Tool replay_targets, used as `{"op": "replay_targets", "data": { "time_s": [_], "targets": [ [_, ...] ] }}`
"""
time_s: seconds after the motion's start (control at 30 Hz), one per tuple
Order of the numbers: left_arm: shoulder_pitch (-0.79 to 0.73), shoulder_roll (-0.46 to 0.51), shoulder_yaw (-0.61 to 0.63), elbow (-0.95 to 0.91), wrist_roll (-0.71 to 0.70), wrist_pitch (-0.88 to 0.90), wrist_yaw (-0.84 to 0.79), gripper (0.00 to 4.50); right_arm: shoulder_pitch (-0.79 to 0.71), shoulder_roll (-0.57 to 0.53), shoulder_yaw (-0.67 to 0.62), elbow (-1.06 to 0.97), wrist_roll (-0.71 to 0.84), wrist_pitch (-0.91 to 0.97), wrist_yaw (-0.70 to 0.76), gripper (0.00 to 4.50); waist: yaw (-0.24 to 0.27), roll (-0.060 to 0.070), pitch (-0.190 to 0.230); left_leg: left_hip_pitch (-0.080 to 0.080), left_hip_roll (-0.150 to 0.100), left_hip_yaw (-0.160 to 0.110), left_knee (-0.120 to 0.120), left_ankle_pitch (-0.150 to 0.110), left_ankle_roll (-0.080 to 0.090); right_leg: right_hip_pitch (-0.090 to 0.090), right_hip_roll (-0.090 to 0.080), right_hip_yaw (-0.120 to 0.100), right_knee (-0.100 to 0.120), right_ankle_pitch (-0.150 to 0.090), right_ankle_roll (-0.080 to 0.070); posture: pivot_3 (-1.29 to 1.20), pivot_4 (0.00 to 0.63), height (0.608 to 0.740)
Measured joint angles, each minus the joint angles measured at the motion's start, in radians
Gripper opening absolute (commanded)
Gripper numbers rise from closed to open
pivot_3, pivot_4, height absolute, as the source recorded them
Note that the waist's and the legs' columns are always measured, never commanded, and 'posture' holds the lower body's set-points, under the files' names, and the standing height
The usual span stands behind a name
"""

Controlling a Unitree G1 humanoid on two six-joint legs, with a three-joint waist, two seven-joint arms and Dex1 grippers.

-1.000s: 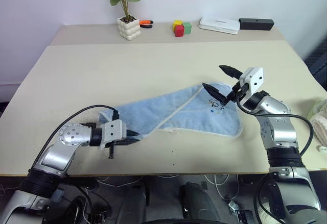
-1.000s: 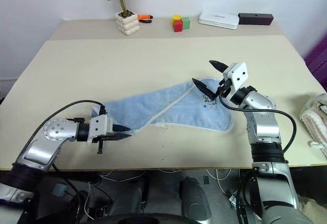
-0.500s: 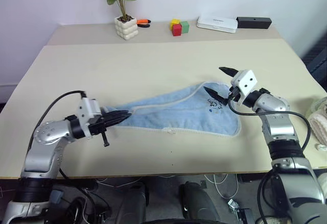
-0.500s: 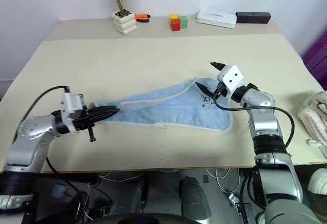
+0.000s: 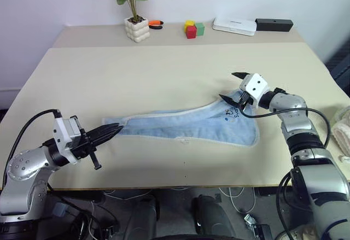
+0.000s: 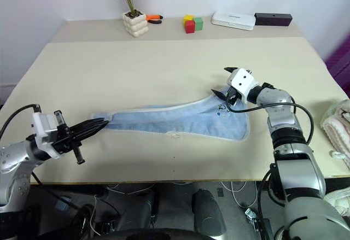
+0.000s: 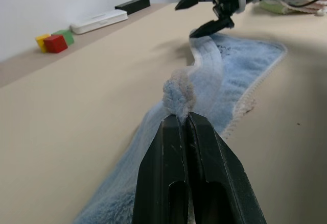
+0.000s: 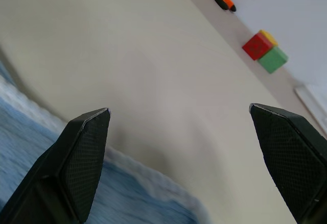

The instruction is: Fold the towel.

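The light blue towel (image 5: 202,122) lies stretched into a long narrow band across the table's middle, whitish edging along its far side. A small dark printed mark (image 5: 231,112) sits near its right corner. My left gripper (image 5: 113,131) is shut on the towel's left end, which bunches up past the fingertips (image 7: 180,119) and is held well above the table. My right gripper (image 5: 228,86) stands wide open over the towel's far right corner, one finger (image 8: 84,152) above the cloth (image 8: 143,198), nothing between the fingers.
Along the back of the table (image 5: 164,70) stand a potted plant (image 5: 136,29), an orange tool (image 5: 156,24), coloured blocks (image 5: 193,29), a white box (image 5: 234,25) and a black box (image 5: 273,24). A cream knitted lump (image 5: 342,133) lies off the table's right side.
My left gripper has drawn the towel's end leftward and up, pulling the cloth from a wide shape into a narrow band. My right gripper has shifted slightly toward the far right corner, still open.
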Motion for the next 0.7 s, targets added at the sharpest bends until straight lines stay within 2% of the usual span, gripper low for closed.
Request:
{"op": "replay_targets", "data": {
  "time_s": [0.3,0.43,0.7],
  "targets": [
    [0.048,-0.021,-0.018,-0.034,0.016,-0.014,0.009,0.02,-0.142,-0.076,0.000,0.203,-0.014,0.109,0.090,4.50,-0.004,0.000,0.000,0.000,0.000,0.000,-0.001,0.000,0.000,0.000,0.000,0.000,0.000,0.000,0.000,0.00,0.150,0.740],
    [0.049,-0.024,-0.028,-0.034,0.023,-0.022,0.015,0.02,-0.198,-0.043,0.018,0.277,-0.034,0.243,0.099,4.50,-0.005,0.000,0.000,0.000,0.000,0.001,-0.001,0.000,0.000,-0.001,0.000,0.001,0.000,0.000,-0.001,0.00,0.150,0.740],
    [0.045,-0.023,-0.037,-0.037,0.024,-0.022,0.026,0.02,-0.307,0.033,-0.058,0.331,0.039,0.558,0.129,4.50,-0.001,0.000,0.000,0.000,0.000,0.001,-0.001,0.000,0.000,-0.001,0.000,0.001,0.000,0.000,-0.001,0.00,0.150,0.740]
  ]
}}
